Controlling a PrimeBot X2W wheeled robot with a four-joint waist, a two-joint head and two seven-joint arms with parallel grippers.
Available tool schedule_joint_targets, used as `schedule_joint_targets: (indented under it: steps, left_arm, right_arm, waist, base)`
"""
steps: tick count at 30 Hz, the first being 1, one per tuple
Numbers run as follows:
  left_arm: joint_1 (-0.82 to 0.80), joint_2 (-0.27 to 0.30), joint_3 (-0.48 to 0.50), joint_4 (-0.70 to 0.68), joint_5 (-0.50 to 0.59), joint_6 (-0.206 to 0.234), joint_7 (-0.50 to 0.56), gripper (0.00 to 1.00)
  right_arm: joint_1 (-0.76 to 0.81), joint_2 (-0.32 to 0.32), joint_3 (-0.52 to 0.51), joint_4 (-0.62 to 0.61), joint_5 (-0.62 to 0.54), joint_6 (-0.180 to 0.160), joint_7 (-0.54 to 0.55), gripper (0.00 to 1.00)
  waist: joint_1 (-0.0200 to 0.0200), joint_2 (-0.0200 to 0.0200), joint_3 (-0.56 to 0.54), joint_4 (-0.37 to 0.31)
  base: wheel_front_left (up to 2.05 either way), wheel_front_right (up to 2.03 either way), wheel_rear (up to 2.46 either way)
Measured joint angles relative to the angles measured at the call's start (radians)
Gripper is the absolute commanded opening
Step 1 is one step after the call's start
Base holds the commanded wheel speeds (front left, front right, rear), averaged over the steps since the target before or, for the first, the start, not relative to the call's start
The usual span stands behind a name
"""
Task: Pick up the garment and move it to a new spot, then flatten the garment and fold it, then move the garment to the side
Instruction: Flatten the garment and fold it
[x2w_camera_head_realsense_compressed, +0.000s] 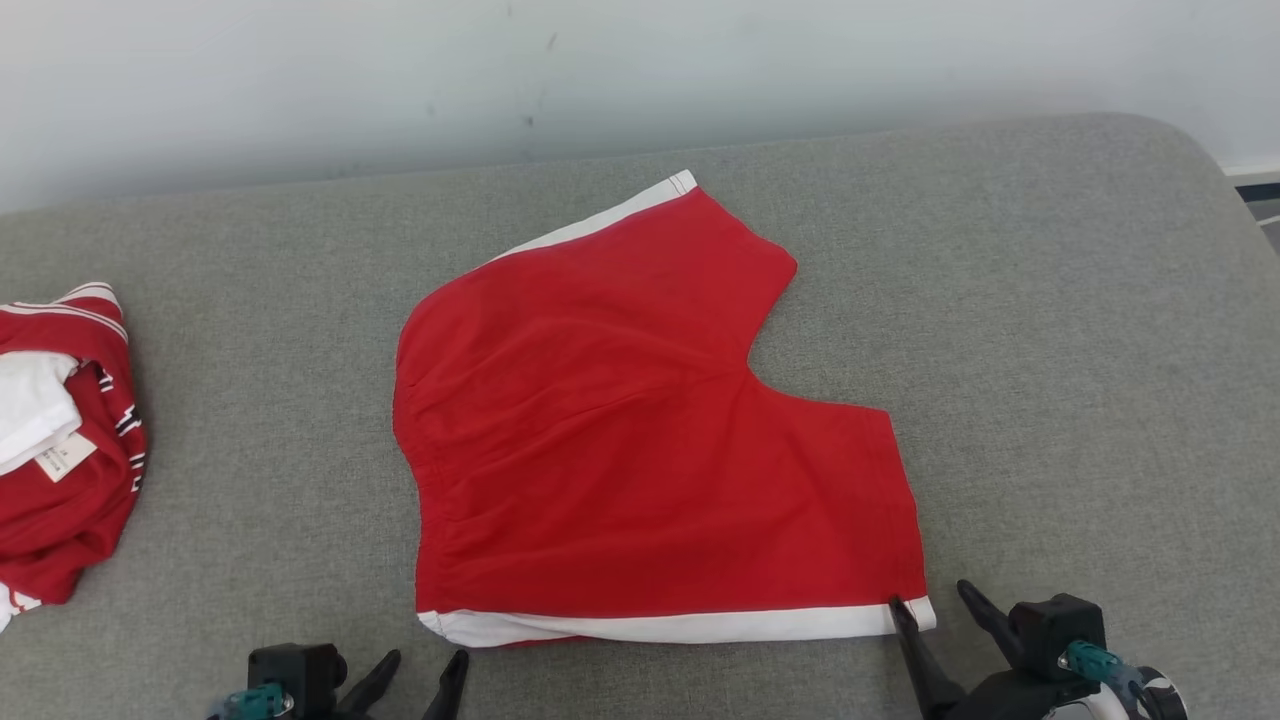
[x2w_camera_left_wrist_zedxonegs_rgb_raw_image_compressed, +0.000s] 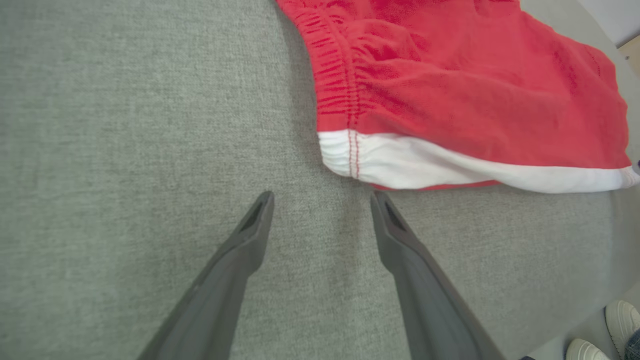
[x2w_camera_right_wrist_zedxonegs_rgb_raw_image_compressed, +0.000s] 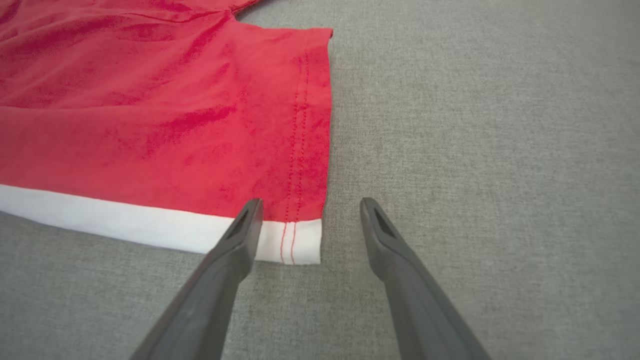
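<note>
The garment (x2w_camera_head_realsense_compressed: 640, 440) is a pair of red shorts with white side stripes, spread flat in the middle of the grey cushion. My left gripper (x2w_camera_head_realsense_compressed: 422, 667) stands open just below its near left corner (x2w_camera_left_wrist_zedxonegs_rgb_raw_image_compressed: 345, 155), not touching it, with bare cushion between its fingers. At the near right corner (x2w_camera_right_wrist_zedxonegs_rgb_raw_image_compressed: 295, 240), my right gripper (x2w_camera_head_realsense_compressed: 930, 598) is open; its left finger (x2w_camera_right_wrist_zedxonegs_rgb_raw_image_compressed: 240, 235) lies over the white stripe's end and the right finger (x2w_camera_right_wrist_zedxonegs_rgb_raw_image_compressed: 380, 235) is over bare cushion beside the hem. Nothing is gripped.
A second red and white garment (x2w_camera_head_realsense_compressed: 60, 450) lies bunched at the cushion's left edge. The grey cushion (x2w_camera_head_realsense_compressed: 1050, 330) ends at a pale wall behind. A person's white shoes (x2w_camera_left_wrist_zedxonegs_rgb_raw_image_compressed: 607, 330) stand on the floor past the cushion's edge.
</note>
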Motion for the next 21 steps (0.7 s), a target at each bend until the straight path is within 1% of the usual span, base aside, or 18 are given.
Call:
schedule_joint_targets:
  steps: [5,11,12,13,14,15,16,21]
  left_arm:
    - [-0.017,-0.003,-0.002,0.012,-0.009,0.0,0.031,1.0]
    - [-0.03,-0.007,-0.001,0.022,-0.014,0.0,0.052,1.0]
    - [-0.035,-0.007,-0.001,0.024,-0.016,0.0,0.055,1.0]
    - [-0.037,-0.008,-0.001,0.026,-0.017,0.0,0.06,1.0]
    - [-0.039,-0.008,-0.001,0.028,-0.018,-0.004,0.061,1.0]
    - [-0.04,-0.008,-0.001,0.03,-0.018,-0.007,0.062,1.0]
    - [-0.041,-0.009,-0.002,0.031,-0.018,-0.007,0.063,1.0]
    - [-0.053,-0.014,-0.007,0.042,-0.02,-0.016,0.071,1.0]
  right_arm:
    - [-0.007,0.001,0.015,0.021,0.0,0.006,0.043,1.0]
    - [-0.016,0.001,0.016,0.03,0.001,0.006,0.069,1.0]
    - [-0.017,0.001,0.016,0.031,0.001,0.006,0.075,0.91]
    - [-0.018,0.002,0.016,0.032,0.001,0.006,0.078,0.69]
    - [-0.019,0.003,0.017,0.033,0.002,0.006,0.078,0.36]
    - [-0.021,0.004,0.017,0.035,0.004,0.006,0.086,0.06]
    - [-0.023,0.004,0.018,0.037,0.004,0.007,0.087,0.0]
    - [-0.036,0.006,0.02,0.044,0.005,0.009,0.096,0.0]
  waist:
    - [0.0,0.0,0.005,0.004]
    - [0.0,0.0,0.007,0.006]
    - [0.0,0.0,0.007,0.006]
    - [0.0,0.0,0.007,0.006]
    - [0.0,0.0,0.007,0.007]
    - [0.0,0.0,0.007,0.006]
    - [0.0,0.0,0.007,0.007]
    - [0.0,0.0,0.007,0.007]
  base:
    - [0.0,0.0,0.0]
    - [0.0,0.0,0.0]
    - [0.0,0.0,0.0]
    - [0.0,0.0,0.0]
    - [0.0,0.0,0.0]
    - [0.0,0.0,0.0]
    - [0.0,0.0,0.0]
    - [0.0,0.0,0.0]
